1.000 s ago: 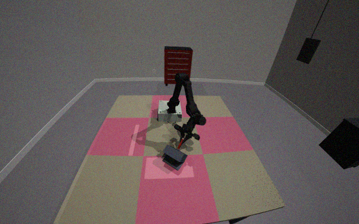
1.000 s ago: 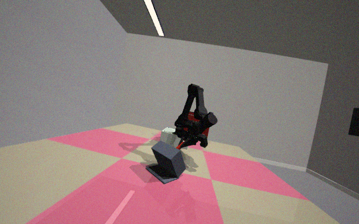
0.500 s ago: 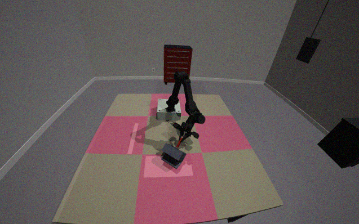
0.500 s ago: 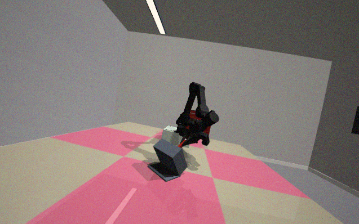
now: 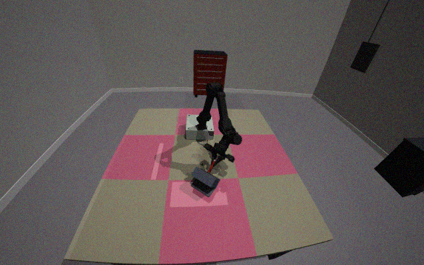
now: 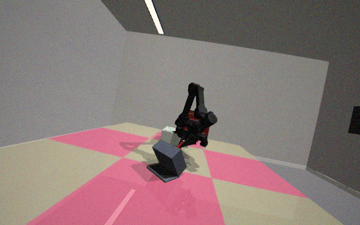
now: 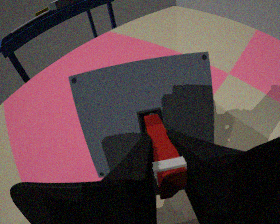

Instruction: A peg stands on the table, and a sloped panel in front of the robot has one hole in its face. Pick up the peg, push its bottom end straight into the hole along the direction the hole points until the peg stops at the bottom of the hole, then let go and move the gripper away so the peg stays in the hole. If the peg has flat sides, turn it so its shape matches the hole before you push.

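My gripper (image 5: 217, 160) (image 6: 187, 140) (image 7: 157, 139) is shut on a red peg (image 5: 212, 166) (image 6: 180, 145) (image 7: 157, 140) with a white band near its top. The peg is tilted, and its bottom end sits at the dark hole (image 7: 145, 117) in the face of the grey sloped panel (image 5: 206, 178) (image 6: 169, 156) (image 7: 118, 106). In the wrist view the peg's tip is at the hole's mouth; how deep it sits I cannot tell. The panel stands on a flat base on the checkered table top.
The arm's white base block (image 5: 196, 128) (image 6: 169, 135) stands behind the panel. A red drawer cabinet (image 5: 210, 71) is by the back wall. A dark box (image 5: 409, 166) hangs in the air to the right. A dark blue table frame (image 7: 51, 23) shows in the wrist view.
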Tool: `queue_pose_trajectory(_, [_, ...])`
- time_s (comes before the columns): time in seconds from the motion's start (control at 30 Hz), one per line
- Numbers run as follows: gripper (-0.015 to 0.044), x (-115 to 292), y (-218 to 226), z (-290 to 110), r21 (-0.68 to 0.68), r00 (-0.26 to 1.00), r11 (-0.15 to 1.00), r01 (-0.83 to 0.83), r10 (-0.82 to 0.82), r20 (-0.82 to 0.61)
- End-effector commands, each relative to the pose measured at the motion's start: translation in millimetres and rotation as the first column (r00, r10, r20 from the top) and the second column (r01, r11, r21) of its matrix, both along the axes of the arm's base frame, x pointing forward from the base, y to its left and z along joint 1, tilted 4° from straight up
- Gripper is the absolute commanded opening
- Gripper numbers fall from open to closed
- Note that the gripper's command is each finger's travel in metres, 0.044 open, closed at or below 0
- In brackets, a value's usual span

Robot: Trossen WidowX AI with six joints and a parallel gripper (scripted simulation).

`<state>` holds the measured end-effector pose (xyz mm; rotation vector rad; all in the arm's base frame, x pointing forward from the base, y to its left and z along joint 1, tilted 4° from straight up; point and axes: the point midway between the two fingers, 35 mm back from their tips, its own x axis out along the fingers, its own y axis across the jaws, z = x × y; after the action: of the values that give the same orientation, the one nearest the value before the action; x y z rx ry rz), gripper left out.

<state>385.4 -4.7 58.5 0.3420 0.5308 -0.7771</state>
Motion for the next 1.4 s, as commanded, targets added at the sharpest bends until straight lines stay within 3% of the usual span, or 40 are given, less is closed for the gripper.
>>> queue_pose_trajectory(0.0, [0.0000, 1, 0, -3, -0.001, 1.000, 1.000, -0.006, 0.006, -0.006])
queue_pose_trajectory(1.37, [0.0000, 17, -15, -18, -0.003, 1.000, 1.000, -0.006, 0.006, -0.005])
